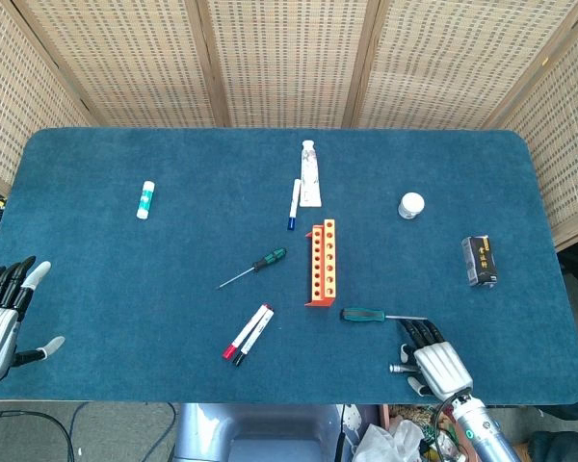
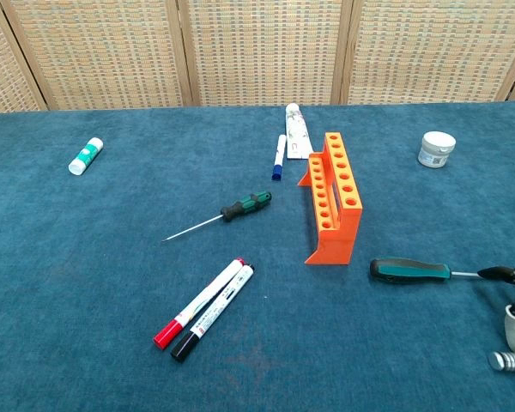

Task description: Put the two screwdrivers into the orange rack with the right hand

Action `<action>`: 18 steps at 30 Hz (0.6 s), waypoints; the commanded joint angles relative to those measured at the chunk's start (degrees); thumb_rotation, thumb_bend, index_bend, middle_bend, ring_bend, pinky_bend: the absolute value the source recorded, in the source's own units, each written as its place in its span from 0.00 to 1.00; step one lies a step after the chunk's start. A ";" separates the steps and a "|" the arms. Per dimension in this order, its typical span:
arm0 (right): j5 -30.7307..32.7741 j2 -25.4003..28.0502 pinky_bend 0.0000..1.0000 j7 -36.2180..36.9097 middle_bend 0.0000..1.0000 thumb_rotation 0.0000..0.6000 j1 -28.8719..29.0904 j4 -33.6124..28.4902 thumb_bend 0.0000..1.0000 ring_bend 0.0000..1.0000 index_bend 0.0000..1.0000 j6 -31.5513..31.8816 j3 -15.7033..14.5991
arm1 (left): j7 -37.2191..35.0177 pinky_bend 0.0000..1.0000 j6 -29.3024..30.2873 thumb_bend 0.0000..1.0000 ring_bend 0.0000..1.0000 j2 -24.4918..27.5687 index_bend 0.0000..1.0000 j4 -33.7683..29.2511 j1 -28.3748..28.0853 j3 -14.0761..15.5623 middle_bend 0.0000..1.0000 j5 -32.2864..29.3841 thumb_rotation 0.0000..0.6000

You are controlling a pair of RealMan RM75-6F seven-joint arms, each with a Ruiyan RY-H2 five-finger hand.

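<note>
A bright orange plastic rack (image 1: 321,262) and two green-and-black-handled steel screwdrivers (image 1: 253,267) (image 2: 410,271) lie on the deep teal felt table (image 1: 125,279).

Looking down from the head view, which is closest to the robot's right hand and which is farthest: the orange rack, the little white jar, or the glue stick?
From the right hand, near the table's front edge:
1. Orange rack, at the table's middle, up and left of the hand.
2. White jar, farther back, almost straight beyond the hand.
3. Glue stick, far across on the left side.
</note>
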 commanded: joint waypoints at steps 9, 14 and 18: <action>0.35 0.75 0.00 0.50 0.02 1.00 0.35 -0.81 0.37 0.00 0.57 0.02 -0.06 | 0.17 0.00 -0.09 0.00 0.00 -0.07 0.00 -0.03 -0.06 -0.04 0.00 -0.12 1.00; 0.30 0.92 0.00 0.34 0.04 1.00 0.39 -1.10 0.38 0.00 0.58 0.22 -0.17 | 0.23 0.00 -0.02 0.00 0.00 -0.11 0.00 -0.04 -0.02 0.00 0.00 -0.04 1.00; 0.07 1.32 0.00 0.69 0.05 1.00 0.37 -1.81 0.39 0.00 0.58 0.79 -0.20 | 0.19 0.00 0.12 0.00 0.00 -0.11 0.00 -0.03 0.04 0.00 0.00 0.03 1.00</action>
